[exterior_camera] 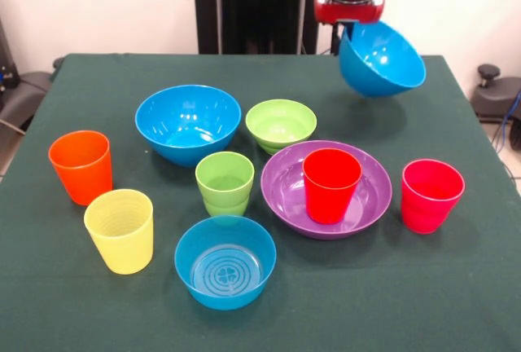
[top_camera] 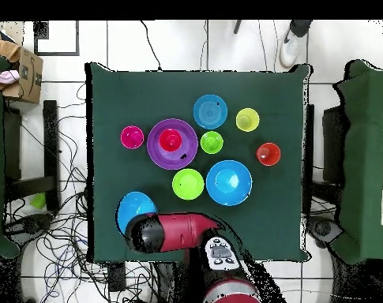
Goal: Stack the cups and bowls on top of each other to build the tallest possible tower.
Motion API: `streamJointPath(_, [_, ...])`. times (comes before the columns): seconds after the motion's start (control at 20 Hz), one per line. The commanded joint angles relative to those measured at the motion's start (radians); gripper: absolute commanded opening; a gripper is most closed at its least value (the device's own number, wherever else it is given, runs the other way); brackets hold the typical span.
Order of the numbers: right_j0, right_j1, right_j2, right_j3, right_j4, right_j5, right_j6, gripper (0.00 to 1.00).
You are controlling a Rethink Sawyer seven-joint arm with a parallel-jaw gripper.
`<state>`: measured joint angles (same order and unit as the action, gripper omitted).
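My gripper (exterior_camera: 348, 28) is shut on the rim of a large blue bowl (exterior_camera: 381, 59) and holds it tilted in the air over the table's far right; from overhead the bowl (top_camera: 133, 209) sticks out beside the arm. A second large blue bowl (exterior_camera: 187, 122) stands upright on the table. A red cup (exterior_camera: 331, 183) stands inside the wide purple bowl (exterior_camera: 281, 185). The small green bowl (exterior_camera: 281, 122), light green cup (exterior_camera: 225, 182), small blue bowl (exterior_camera: 225, 261), yellow cup (exterior_camera: 120, 230), orange cup (exterior_camera: 80, 166) and pinkish-red cup (exterior_camera: 431, 195) stand apart. No tower stands.
The dark green tablecloth (exterior_camera: 456, 287) covers the table. The robot's pedestal (exterior_camera: 244, 6) rises at the far edge. From overhead, a person's shoe (top_camera: 291, 47) shows beyond the table and a cardboard box (top_camera: 20, 75) sits at the left.
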<state>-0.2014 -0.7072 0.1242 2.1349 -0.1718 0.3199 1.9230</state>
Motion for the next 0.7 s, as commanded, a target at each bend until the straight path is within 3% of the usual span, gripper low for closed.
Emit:
streamJointPath(0.05, [-0.061, -0.080, 0.150, 0.032, 0.055, 0.164, 0.018, 0.00])
streamJointPath(0.3, [-0.099, -0.091, 0.171, -0.007, 0.055, 0.163, 0.015, 0.00])
streamJointPath(0.5, [-0.087, -0.083, 0.141, -0.092, 0.021, 0.204, 0.008, 0.00])
streamJointPath(0.7, [-0.075, -0.092, 0.137, -0.134, 0.030, 0.252, 0.013, 0.00])
